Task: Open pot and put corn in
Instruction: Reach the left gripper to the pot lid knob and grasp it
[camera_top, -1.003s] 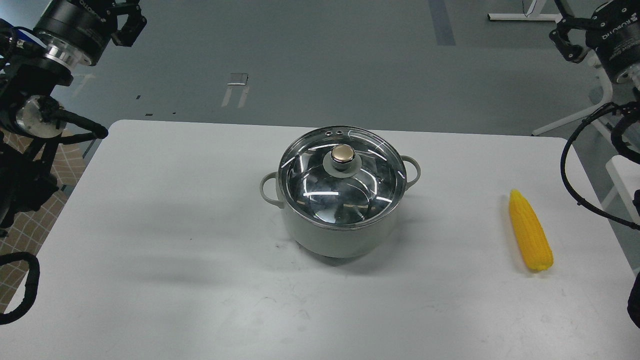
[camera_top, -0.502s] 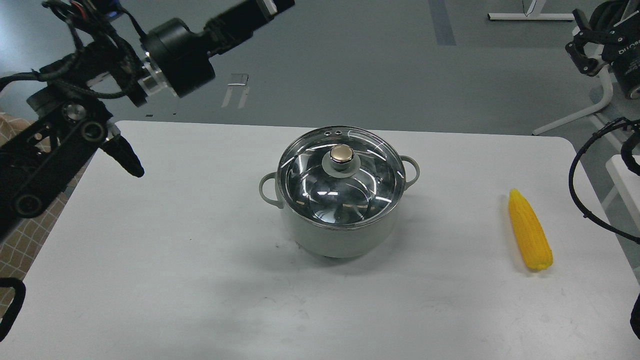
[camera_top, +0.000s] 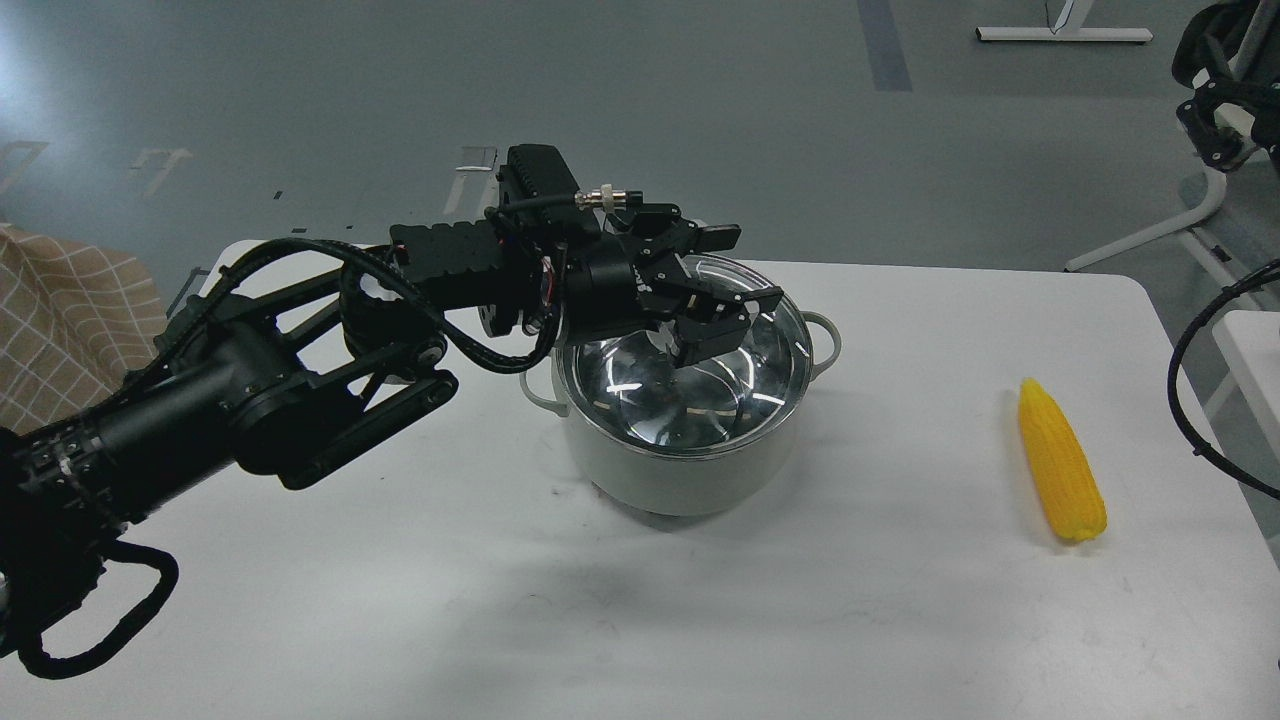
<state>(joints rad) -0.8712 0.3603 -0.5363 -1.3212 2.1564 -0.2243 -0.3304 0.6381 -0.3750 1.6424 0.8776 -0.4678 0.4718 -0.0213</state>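
Step in hand looked like opening the pot (camera_top: 690, 455): glass lid (camera_top: 640, 385) sat on it, dead centre of the frame on the white desk (camera_top: 400, 600). Left gripper (camera_top: 715, 305) hung right over the lid's middle, fingers spread apart, one up near the far rim, the other lower. Knob hidden under the black fingers, so couldn't tell whether anything touched it; no grip showing, anyway. Corn (camera_top: 1060, 462) lay flat on the desk at the right of the frame, pointed end toward the top, well apart from the pot, untouched. Right gripper (camera_top: 1215, 135) barely in frame at the upper right edge, too cut off to tell how its fingers stood.

Next move, at a guess: settle down around the knob, close on it, lift straight up and park the lid somewhere bare on the desk. Slippery round knob probably wanted a centred squeeze. Corn only after that.
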